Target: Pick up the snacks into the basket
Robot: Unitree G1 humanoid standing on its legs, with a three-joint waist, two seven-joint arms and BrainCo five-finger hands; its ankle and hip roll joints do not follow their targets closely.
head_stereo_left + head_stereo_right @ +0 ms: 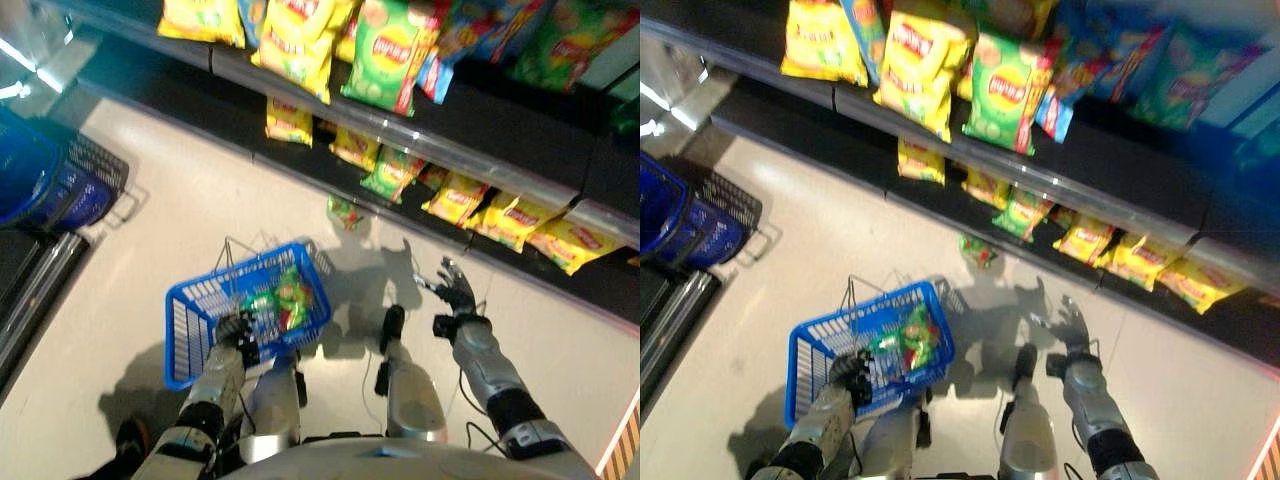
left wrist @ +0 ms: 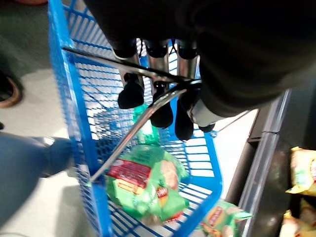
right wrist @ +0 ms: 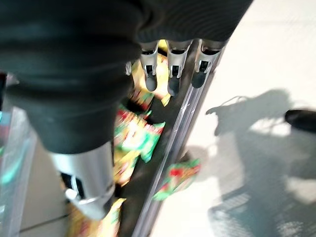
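My left hand (image 1: 237, 335) is shut on the metal handle (image 2: 148, 111) of a blue wire basket (image 1: 190, 320) that hangs low above the floor. Green snack bags (image 2: 148, 185) lie inside it. Another green snack bag (image 1: 345, 212) lies on the floor at the foot of the shelf, beyond the basket. My right hand (image 1: 455, 292) is raised to the right of the basket with fingers (image 3: 170, 74) straight and spread, holding nothing. It is near the bottom shelf's edge.
Shelves (image 1: 470, 165) of yellow and green chip bags run across the far side. A stack of blue baskets (image 1: 40, 175) stands at the left. A person's shoe (image 1: 128, 438) shows by my left arm.
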